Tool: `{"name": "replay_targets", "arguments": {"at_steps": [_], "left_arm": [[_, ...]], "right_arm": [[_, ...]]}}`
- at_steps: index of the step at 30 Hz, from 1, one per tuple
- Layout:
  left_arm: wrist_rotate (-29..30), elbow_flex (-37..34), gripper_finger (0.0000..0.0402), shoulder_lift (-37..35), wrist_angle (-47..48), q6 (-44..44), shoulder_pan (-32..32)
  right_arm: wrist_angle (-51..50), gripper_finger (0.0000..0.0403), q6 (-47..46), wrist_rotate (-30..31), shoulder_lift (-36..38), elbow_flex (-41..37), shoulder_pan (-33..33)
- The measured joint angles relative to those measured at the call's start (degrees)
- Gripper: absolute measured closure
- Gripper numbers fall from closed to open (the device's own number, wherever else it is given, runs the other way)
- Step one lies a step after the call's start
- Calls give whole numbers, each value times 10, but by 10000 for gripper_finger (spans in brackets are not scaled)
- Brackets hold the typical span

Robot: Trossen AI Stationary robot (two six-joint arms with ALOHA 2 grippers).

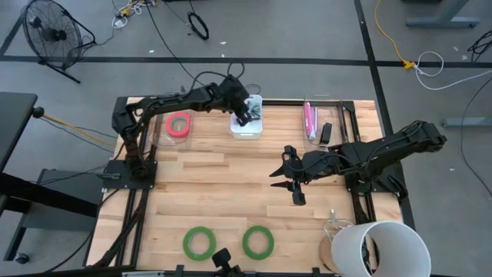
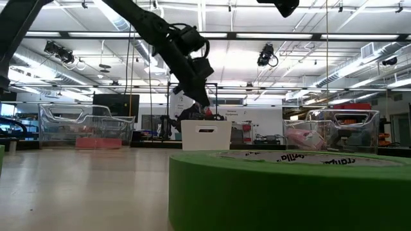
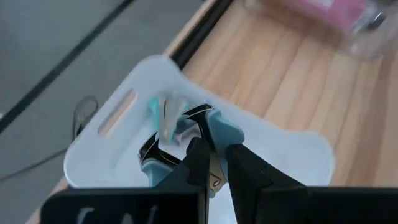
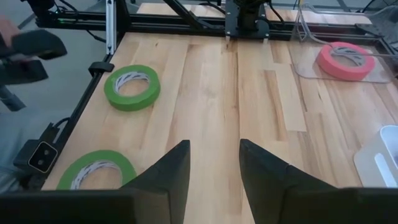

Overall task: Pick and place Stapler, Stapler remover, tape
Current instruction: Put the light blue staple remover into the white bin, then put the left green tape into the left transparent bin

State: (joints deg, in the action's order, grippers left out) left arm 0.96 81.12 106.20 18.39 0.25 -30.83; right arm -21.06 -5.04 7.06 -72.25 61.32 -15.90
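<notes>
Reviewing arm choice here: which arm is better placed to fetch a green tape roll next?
Probably right. The right gripper hangs open over bare table, nearer the green tape rolls, while the left gripper is occupied at the white bin.

A light wooden plank table (image 1: 231, 200) with a black metal frame carries everything. Along its far edge sit three containers. A clear plastic tray (image 1: 167, 131) towards the left holds a flat red-pink tape ring (image 1: 179, 125). A small white plastic bin (image 1: 247, 123) stands near the middle. A clear plastic bin (image 1: 317, 119) towards the right holds a pink object, and a small black object (image 1: 326, 133) lies just beside it. On the near edge, two flat green tape rings (image 1: 199, 243) (image 1: 258, 241) lie side by side, apart from each other. At the near right corner stands a large white cylindrical bucket (image 1: 388, 248). The middle of the table is bare wood.
</notes>
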Motion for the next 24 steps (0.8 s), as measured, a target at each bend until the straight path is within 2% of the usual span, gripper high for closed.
{"name": "replay_targets", "arguments": {"at_steps": [6, 12, 16, 21, 24], "left_arm": [[9, 0, 363, 33, -14, -1, -1], [20, 0, 291, 46, -11, -1, -1], [20, 0, 256, 46, -18, -1, -1], [20, 0, 237, 46, -25, -11, 0], [-14, 0, 238, 38, -22, -16, -1]], "right_arm": [[-1, 266, 1, 0, 0, 0, 0], [-1, 266, 1, 0, 0, 0, 0], [-1, 266, 1, 0, 0, 0, 0], [-5, 266, 1, 0, 0, 0, 0], [-5, 266, 1, 0, 0, 0, 0]]}}
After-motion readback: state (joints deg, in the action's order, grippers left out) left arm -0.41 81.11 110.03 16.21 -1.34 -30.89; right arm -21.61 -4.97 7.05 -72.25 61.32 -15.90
